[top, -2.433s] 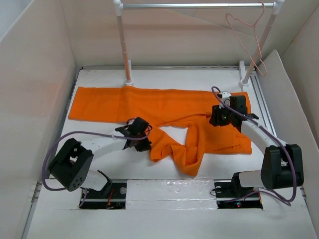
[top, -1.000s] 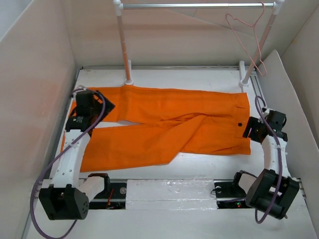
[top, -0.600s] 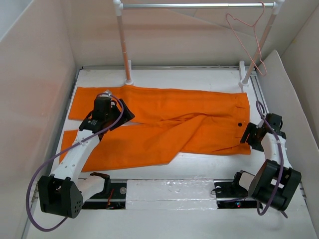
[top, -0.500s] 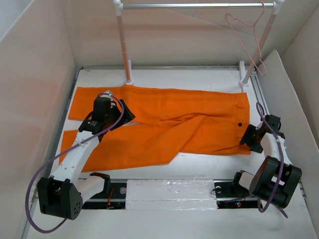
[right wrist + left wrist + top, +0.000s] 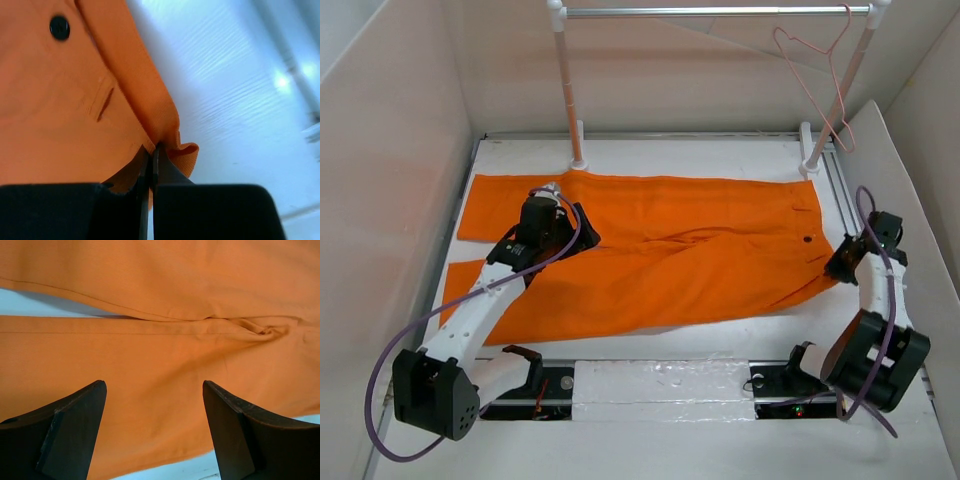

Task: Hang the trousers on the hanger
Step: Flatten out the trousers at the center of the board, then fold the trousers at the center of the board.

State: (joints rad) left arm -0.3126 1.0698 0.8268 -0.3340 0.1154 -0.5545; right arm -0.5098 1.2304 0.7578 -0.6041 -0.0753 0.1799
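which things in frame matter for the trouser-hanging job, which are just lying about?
Job:
- trousers
- hanger, hooked on the rail
- right gripper, jaws shut on the trousers' waistband corner
- left gripper, jaws open over the trousers

Just there:
- silver rail
- white posts
- table

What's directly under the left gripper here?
The open left gripper hangs above the orange trousers, over both legs. A strip of white table shows between them; whatever lies beneath the cloth is hidden.
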